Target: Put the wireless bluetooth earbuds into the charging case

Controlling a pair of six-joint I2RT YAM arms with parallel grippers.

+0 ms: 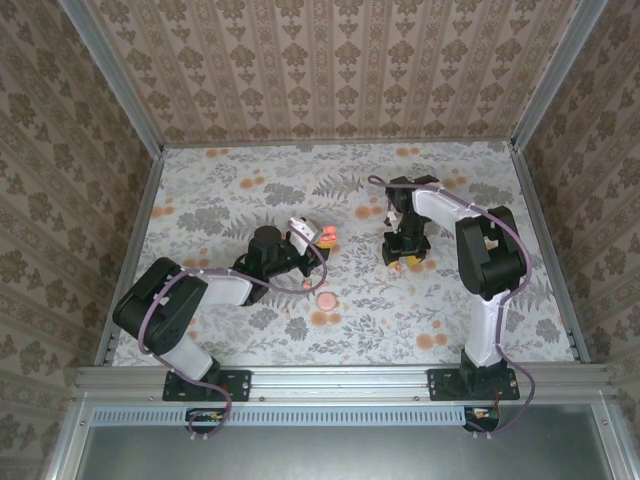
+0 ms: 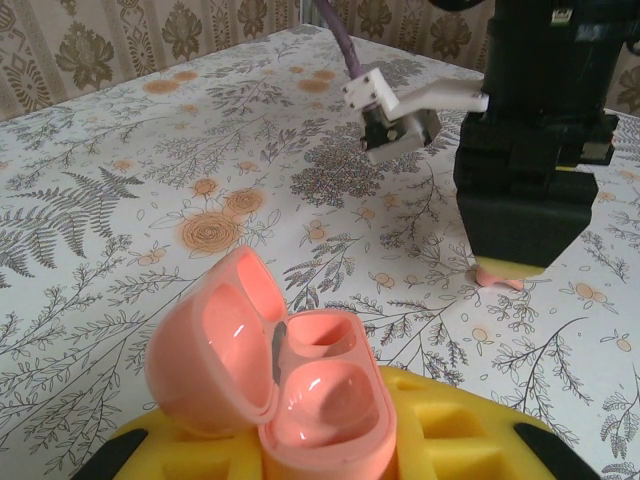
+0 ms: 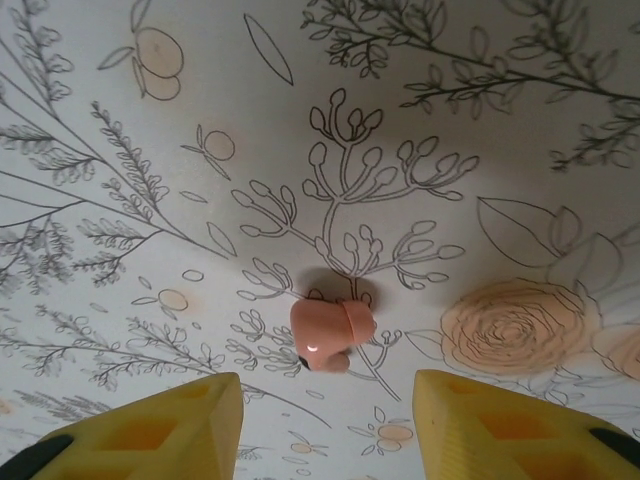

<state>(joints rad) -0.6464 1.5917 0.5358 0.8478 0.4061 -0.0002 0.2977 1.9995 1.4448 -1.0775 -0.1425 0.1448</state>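
Observation:
The charging case (image 2: 322, 400) is a salmon-pink box with its lid hinged open to the left and both wells empty. My left gripper (image 2: 330, 455) is shut on it, the yellow fingers (image 2: 470, 430) against its sides. In the top view the left gripper (image 1: 318, 240) holds the case (image 1: 326, 235) mid-table. One earbud (image 3: 331, 335) lies on the table, just ahead of the gap between my right gripper's (image 3: 327, 425) yellow fingertips, untouched. That gripper is open and points straight down over it (image 1: 404, 258). In the left wrist view the earbud (image 2: 499, 278) peeks out under the right gripper (image 2: 522, 262).
A round flat pink disc (image 1: 326, 299) lies on the flowered tablecloth (image 1: 230, 200) in front of the left gripper, with a tiny pink piece (image 1: 306, 285) beside it, too small to identify. Patterned walls (image 1: 330, 70) close in the table on three sides.

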